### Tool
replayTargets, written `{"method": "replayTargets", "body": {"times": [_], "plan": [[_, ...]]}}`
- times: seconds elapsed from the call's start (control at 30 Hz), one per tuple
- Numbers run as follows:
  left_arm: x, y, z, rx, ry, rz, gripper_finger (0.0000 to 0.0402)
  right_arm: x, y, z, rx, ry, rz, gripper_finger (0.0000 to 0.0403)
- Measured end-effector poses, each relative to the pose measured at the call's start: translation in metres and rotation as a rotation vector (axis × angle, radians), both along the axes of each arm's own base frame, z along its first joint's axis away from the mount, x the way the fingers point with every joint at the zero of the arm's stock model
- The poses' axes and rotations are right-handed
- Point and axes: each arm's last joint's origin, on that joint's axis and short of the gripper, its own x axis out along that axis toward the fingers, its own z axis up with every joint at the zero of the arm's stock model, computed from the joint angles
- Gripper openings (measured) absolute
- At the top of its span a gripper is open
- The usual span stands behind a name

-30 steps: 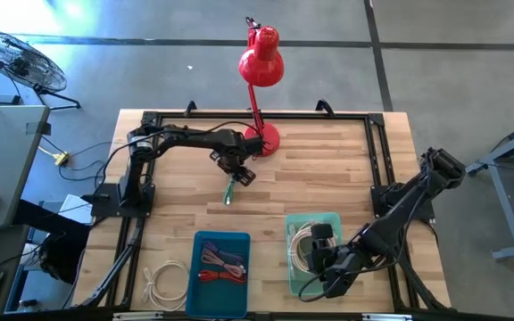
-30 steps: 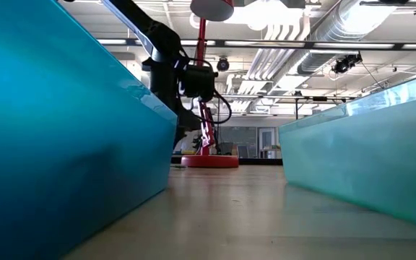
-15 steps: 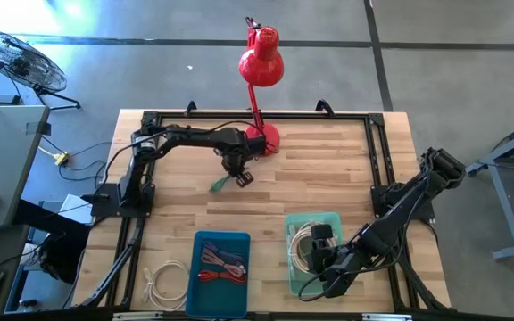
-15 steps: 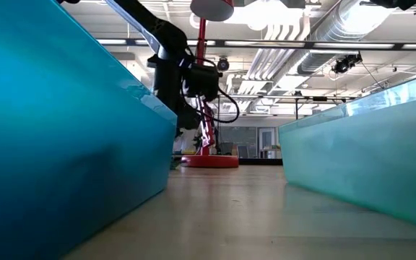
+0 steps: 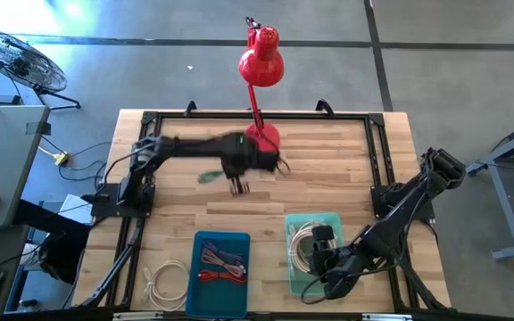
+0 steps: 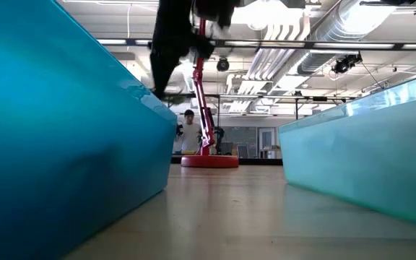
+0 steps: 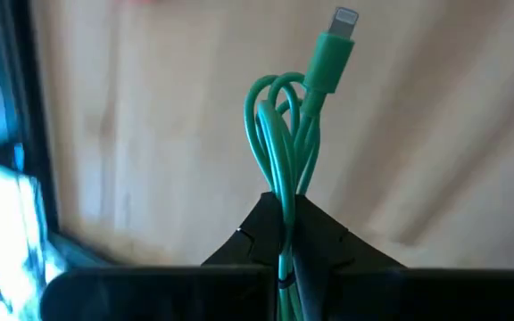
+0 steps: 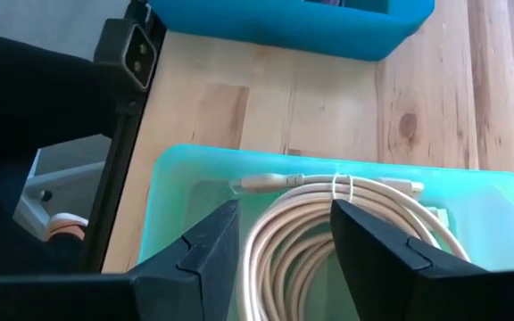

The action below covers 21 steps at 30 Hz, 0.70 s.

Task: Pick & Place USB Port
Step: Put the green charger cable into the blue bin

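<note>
The left end effector [image 7: 288,234], clamped on a looped green cable [image 7: 286,134], carries it above the worktop [image 5: 328,178] near the red lamp [image 5: 261,62]. The right end effector [image 8: 284,234] hovers, fingers spread, over the pale green bin [image 8: 177,178] of white cable [image 8: 328,223]. A firm grip and level carry should stop the loops snagging at drop-off.

Left hand [image 5: 236,183] blurred, green cable [image 5: 210,176] beside
</note>
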Motion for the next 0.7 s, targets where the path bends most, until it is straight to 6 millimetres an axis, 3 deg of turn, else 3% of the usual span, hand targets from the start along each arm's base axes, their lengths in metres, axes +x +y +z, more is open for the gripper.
{"method": "replayTargets", "body": {"times": [0.2, 0.47, 0.7], "plan": [[-0.012, -0.093, 0.036, -0.065, -0.139, -0.220, 0.0006, -0.010, 0.010, 0.001, -0.041, -0.041, 0.005, 0.0169], [-0.054, -0.204, 0.044, -0.169, -0.161, -0.391, 0.0006, -0.020, 0.019, 0.002, -0.053, -0.087, -0.023, 0.0169], [-0.088, -0.269, 0.036, -0.195, -0.185, -0.399, 0.0008, -0.018, 0.018, 0.003, -0.049, -0.116, -0.054, 0.0169]]}}
